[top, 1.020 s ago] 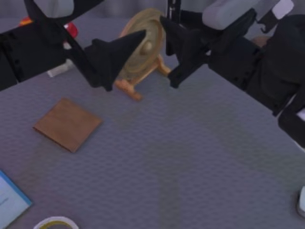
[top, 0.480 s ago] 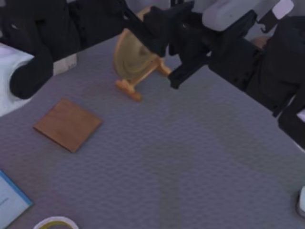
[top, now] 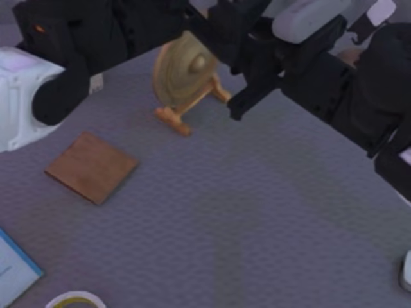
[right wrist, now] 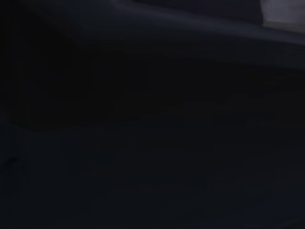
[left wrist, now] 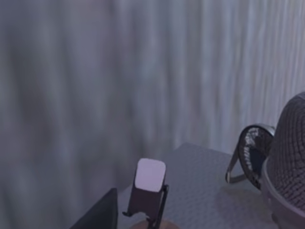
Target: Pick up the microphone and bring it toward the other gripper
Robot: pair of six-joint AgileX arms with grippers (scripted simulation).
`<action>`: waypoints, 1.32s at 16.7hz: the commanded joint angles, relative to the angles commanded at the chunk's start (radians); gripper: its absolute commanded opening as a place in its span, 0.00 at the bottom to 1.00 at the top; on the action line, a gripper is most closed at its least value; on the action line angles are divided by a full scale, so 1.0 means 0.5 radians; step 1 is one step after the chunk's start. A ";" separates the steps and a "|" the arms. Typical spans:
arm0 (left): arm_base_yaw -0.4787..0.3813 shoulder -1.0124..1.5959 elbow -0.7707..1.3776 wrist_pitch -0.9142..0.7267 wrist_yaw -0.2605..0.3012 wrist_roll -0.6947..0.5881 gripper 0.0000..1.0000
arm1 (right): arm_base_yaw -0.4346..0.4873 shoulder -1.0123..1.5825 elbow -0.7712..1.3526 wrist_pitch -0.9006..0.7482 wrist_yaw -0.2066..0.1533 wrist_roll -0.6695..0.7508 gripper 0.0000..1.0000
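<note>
Over the table (top: 244, 212), top view: 2 arms meet at the far edge. The left arm, bulky and black with a white block (top: 19, 96), reaches in from the left side, and the left gripper (top: 192, 25) lies just behind a round wooden disc on a stand (top: 183, 70). The right arm, with a pale grey link (top: 308, 18), enters from the right side, and the right gripper (top: 247, 77) sits just right of the disc. Both grippers merge into 1 dark mass, so whether either is spread or pressed together cannot be told. The microphone cannot be picked out in this view. A wooden square tile (top: 91, 167) lies flat on the left half, well apart from both grippers. A blue-edged white sheet (top: 13, 269) and a yellow-and-white ring (top: 74, 300) sit at the near left edge.

At the left wrist: the microphone (left wrist: 290, 162) shows only its silver-grey mesh head, large and close to this camera, cut off by the frame edge. What holds it is out of sight. Farther off stand a black-and-white phone stand (left wrist: 150, 188) and a dark round disc on a stand (left wrist: 255, 150), both on the table before a pale grey curtain (left wrist: 119, 71).

At the right wrist: the view is dark.
</note>
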 joint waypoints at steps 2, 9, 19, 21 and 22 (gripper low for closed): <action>0.000 0.000 0.000 0.000 0.000 0.000 0.70 | 0.000 0.000 0.000 0.000 0.000 0.000 0.00; 0.000 0.000 0.000 0.000 0.000 0.000 0.17 | 0.000 0.000 0.000 0.000 0.000 0.000 0.00; 0.000 0.000 0.000 0.000 0.000 0.000 0.00 | 0.000 0.000 0.000 0.000 0.000 0.000 0.00; 0.000 0.000 0.000 0.000 0.000 0.000 0.00 | 0.000 0.000 0.000 0.000 0.000 0.000 0.08; 0.000 0.000 0.000 0.000 0.000 0.000 0.00 | 0.000 0.000 0.000 0.000 0.000 0.000 0.15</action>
